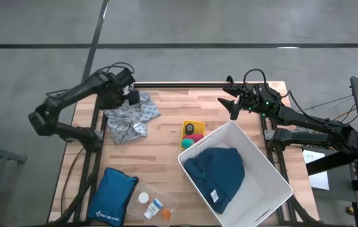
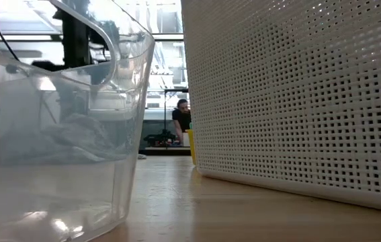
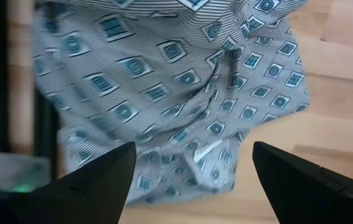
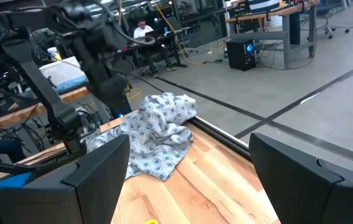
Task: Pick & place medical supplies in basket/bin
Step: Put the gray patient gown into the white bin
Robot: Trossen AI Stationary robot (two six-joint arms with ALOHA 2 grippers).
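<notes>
Over the cloth, about to grab

My left pincer [image 3: 192, 180] hangs open above the grey dotted cloth [image 1: 130, 118]; a shallow pinch could catch one fold and slip.

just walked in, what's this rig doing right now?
Two arms are sorting medical supplies into the white perforated bin, which already holds a blue cloth garment. The left gripper hovers open over the crumpled grey patterned cloth at the table's back left, not gripping it. The right gripper waits open and empty at the back right. Pink and teal bandage rolls sit on a yellow tray beside the bin.
</notes>
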